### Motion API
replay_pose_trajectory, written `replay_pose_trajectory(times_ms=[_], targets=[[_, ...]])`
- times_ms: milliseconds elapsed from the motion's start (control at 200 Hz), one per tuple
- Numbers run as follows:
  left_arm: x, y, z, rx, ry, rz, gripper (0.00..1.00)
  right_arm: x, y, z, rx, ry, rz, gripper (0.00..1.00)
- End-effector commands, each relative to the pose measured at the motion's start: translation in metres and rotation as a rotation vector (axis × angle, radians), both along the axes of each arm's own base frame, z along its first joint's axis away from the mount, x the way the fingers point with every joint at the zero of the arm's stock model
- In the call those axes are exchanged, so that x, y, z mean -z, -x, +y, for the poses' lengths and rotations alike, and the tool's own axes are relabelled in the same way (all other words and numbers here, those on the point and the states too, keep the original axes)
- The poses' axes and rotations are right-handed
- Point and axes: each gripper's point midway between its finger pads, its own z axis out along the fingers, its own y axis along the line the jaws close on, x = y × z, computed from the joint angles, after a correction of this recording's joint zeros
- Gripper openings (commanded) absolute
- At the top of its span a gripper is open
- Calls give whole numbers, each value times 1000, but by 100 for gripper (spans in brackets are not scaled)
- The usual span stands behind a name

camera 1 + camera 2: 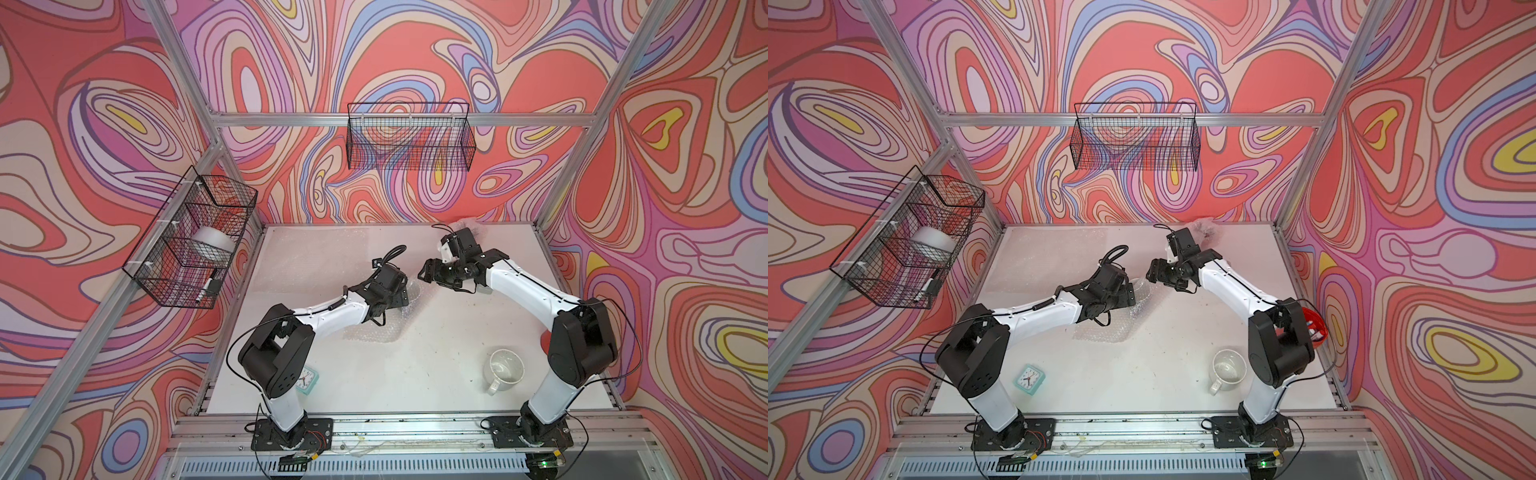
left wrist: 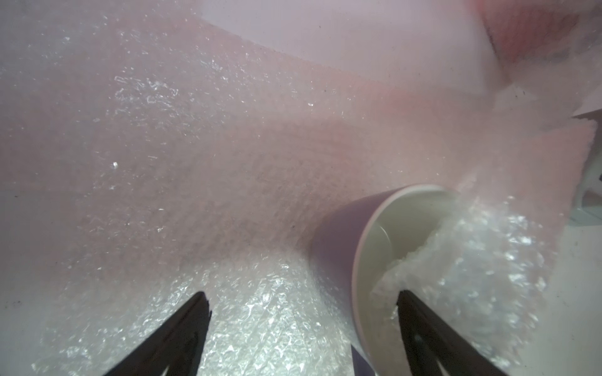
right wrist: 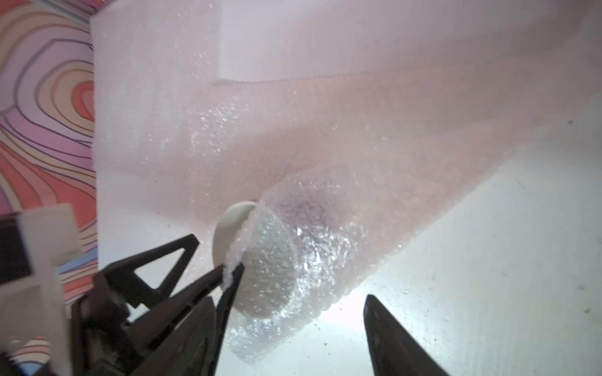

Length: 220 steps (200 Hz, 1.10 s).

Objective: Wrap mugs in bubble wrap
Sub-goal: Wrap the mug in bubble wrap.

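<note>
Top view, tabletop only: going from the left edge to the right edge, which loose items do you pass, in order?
In a top view: teal alarm clock → bubble wrap bunched mid-table → white mug → red cup at the right edge. Left out: the flat sheet and far bundle, which overlap others.

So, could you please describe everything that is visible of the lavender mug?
The lavender mug looks like smooth ceramic, pale purple outside, white inside. It lies on its side on the bubble wrap, which also drapes over its body and part of its open mouth. No handle shows. The left gripper stands open at its rim; contact is unclear.
</note>
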Motion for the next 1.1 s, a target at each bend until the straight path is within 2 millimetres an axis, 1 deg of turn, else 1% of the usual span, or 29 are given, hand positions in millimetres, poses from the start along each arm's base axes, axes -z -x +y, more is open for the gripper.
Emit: replay_pose_trajectory(times_ms=[0,115,210,285,426,536,591,721,806,936,1012,1097], targets=[[2,-3,5,-30,-17,11,92,29,6,-6,-3,126,61,76],[4,-3,5,-33,-18,15,92,39,3,5,-22,149,92,82],[4,-4,4,-35,-16,20,92,53,1,7,-20,199,129,83],[4,-4,5,-43,-12,21,92,68,1,5,-10,230,174,83],[1,-6,2,-46,8,14,92,88,1,5,4,249,222,83],[0,-9,0,-43,14,14,92,96,2,11,-3,227,246,83],[1,-10,0,-45,11,15,92,96,4,14,-11,211,252,83],[9,-14,1,-56,5,32,92,99,6,19,-29,189,271,83],[17,-17,3,-67,-6,54,92,86,4,24,-40,147,232,83],[26,-21,5,-80,-17,81,92,44,-8,25,-32,85,72,82],[29,-23,5,-79,-14,91,92,23,-17,15,-1,65,-9,82],[30,-26,3,-73,-14,91,92,16,-31,-6,56,89,-31,82]])
